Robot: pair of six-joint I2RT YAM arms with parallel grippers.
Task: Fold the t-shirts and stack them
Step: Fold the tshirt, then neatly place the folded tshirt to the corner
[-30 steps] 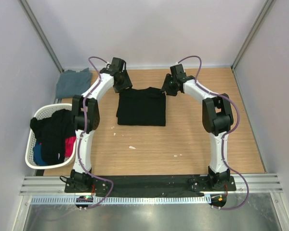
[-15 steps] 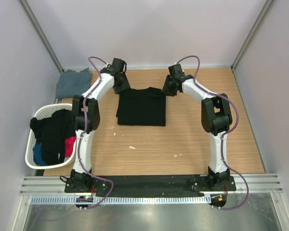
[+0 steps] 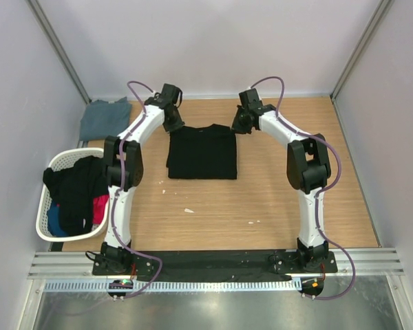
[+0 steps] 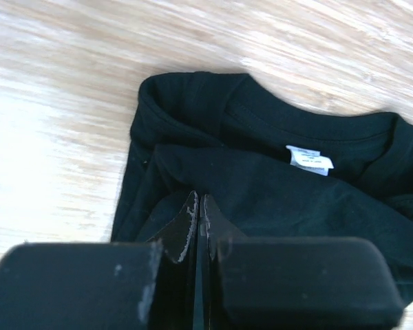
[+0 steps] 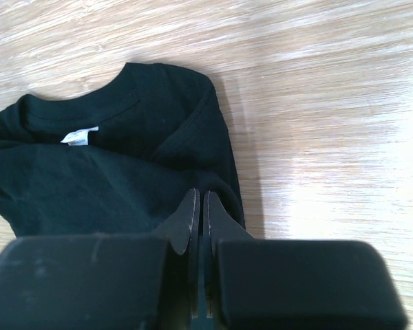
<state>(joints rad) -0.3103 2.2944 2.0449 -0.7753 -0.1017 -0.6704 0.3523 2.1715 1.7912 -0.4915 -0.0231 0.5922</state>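
A black t-shirt (image 3: 202, 152) lies folded into a rectangle on the wooden table, its collar toward the far wall. Its white neck label (image 4: 310, 159) shows in both wrist views. My left gripper (image 3: 174, 125) is shut at the shirt's far left corner, and its tips (image 4: 199, 196) pinch the dark cloth (image 4: 275, 185). At the far right corner my right gripper (image 3: 238, 126) is shut too (image 5: 199, 194), holding the shirt (image 5: 89, 179). Cloth is pinched between both pairs of fingers. A slate grey-blue t-shirt (image 3: 103, 117) lies crumpled at the far left.
A white laundry basket (image 3: 44, 206) stands at the left table edge, with black (image 3: 76, 189), red (image 3: 100, 205) and blue clothes in it. Grey walls close in the back and both sides. A few small white specks (image 3: 188, 210) lie on the wood.
Both grippers have gone from open to shut and have barely moved. The black shirt has not moved.
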